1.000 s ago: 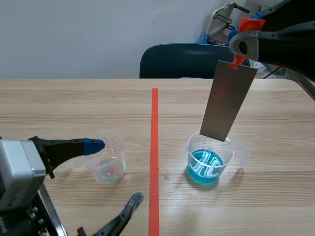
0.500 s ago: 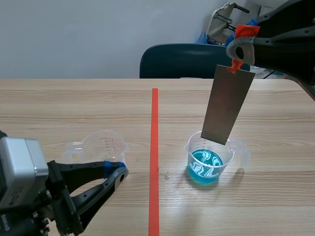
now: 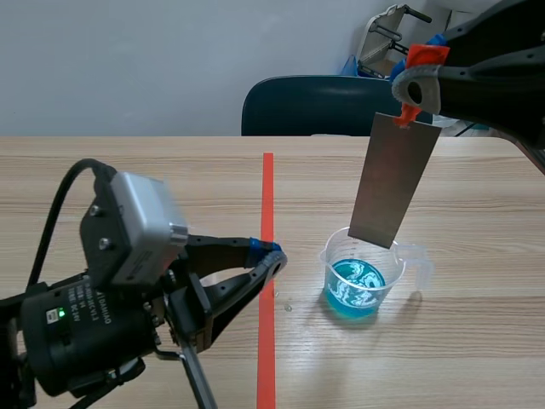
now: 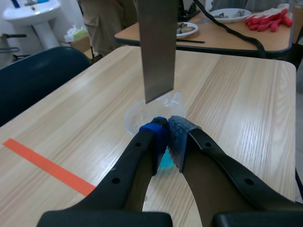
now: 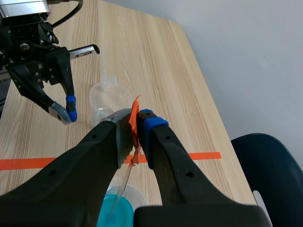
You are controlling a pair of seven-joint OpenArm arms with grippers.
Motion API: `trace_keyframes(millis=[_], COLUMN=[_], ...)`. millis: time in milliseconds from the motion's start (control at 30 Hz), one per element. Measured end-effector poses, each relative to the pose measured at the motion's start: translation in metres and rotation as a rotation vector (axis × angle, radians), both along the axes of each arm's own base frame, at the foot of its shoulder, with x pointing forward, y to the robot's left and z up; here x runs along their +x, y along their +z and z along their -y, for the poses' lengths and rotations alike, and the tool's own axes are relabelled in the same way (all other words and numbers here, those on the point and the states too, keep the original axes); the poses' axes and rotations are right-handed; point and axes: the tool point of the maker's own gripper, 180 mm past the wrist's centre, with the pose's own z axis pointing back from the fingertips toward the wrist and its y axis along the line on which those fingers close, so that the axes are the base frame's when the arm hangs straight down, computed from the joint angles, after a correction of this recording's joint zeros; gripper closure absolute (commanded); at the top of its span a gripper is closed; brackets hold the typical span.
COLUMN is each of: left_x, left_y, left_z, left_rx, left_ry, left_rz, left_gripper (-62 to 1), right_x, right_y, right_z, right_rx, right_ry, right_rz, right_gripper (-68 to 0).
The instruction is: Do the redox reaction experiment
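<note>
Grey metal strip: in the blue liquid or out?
Out. The grey metal strip hangs, lower edge above the blue liquid in the clear plastic beaker.

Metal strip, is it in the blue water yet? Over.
Right gripper shut on orange tab of flat grey metal strip. Strip over clear plastic beaker of blue liquid, not dipped. Left gripper shut, empty, nearby.

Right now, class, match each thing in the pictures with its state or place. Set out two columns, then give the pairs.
1 metal strip
2 left tool
3 beaker under the strip
4 chair

A holds blue liquid
B shut on nothing
C dark, farthest from the robot
D hangs from the right tool

Pairs: 1-D, 2-B, 3-A, 4-C
</note>
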Motion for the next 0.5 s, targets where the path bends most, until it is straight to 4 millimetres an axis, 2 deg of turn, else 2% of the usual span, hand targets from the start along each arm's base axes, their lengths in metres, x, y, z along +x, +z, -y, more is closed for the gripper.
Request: trace_keyframes(millis=[233, 500], left_x=[0.007, 0.014], left_y=[0.003, -0.019], left_z=[0.017, 0.03], left_rx=[-0.014, -0.008], left_ry=[0.035, 0.1], left_rz=[0.003, -0.054], left_gripper=[-2.3, -2.3], right_x=[0.0, 0.0], right_y=[0.0, 0.0], right_z=[0.0, 0.0], right_rx=[0.0, 0.0], right_ry=[0.0, 0.0], right_rz=[0.0, 0.0], right_gripper=[-0.6, -0.6])
